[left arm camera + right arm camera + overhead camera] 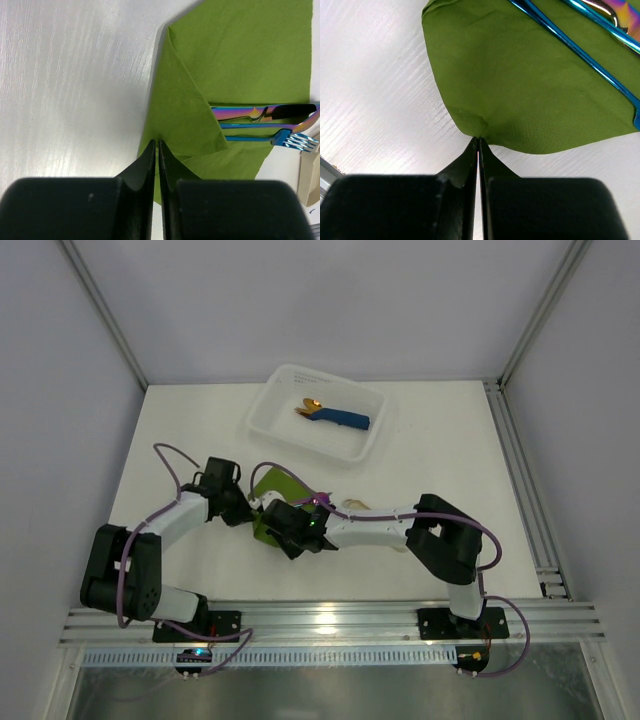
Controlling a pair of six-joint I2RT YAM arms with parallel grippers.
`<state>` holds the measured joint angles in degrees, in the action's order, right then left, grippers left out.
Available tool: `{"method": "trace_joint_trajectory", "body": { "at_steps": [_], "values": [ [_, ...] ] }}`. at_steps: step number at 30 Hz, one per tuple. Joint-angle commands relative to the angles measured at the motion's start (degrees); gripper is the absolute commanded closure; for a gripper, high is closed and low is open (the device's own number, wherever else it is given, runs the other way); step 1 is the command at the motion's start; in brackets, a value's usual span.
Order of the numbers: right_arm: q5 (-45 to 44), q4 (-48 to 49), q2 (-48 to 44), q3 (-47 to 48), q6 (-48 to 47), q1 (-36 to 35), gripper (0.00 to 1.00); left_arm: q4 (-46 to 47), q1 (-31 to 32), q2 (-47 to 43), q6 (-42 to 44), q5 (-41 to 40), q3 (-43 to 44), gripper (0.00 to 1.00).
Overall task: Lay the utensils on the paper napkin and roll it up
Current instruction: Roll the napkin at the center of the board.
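Pinching the napkin [520,75] at its near rim, the right gripper [478,141] has its jaws pressed together, and the green paper puckers into a small peak at its tips. The left gripper [156,145] is closed to a hairline slit, with the napkin's edge caught at its tips. Ahead of it and to its right, a flap of the paper is folded over the handle ends of the utensils [260,117]. Their rainbow fork tines stick out past the napkin's right edge, just beside a beige piece [310,175]. From the right gripper, the utensils lie on the napkin ahead and to the right, blue-edged shafts running diagonally. Under everything is the table [190,420], white with a faint brushed grain and soft glare. In the overhead view both grippers meet at the napkin, and beyond them a white tray [258,415] holds a blue roll [345,420] with gold cutlery. Pale grey walls [300,300] close in on three sides, an aluminium post [103,310] runs up each far corner, and a slotted rail [330,620] carries the arm bases behind the grippers.
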<state>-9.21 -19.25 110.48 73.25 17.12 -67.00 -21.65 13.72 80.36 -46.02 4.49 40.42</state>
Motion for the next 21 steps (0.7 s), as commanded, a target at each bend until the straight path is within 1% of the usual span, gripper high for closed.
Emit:
{"method": "trace_joint_trajectory", "body": {
  "at_steps": [1, 13, 21],
  "values": [
    [0.16, 2.37, -3.34, 0.57, 0.89, -0.32, 0.96, 2.31, -0.27, 0.94, 0.41, 1.22, 0.01, 0.95],
    [-0.98, 0.18, -2.02, 4.61, 0.54, -0.23, 0.96, 4.16, -0.27, 1.64, -0.03, 2.28, -1.93, 0.96],
    [-1.07, -2.2, -0.97, 9.53, -0.6, 1.0, 0.96, 4.33, -0.27, 1.82, -0.12, 2.1, -3.07, 0.96]
  ]
}}
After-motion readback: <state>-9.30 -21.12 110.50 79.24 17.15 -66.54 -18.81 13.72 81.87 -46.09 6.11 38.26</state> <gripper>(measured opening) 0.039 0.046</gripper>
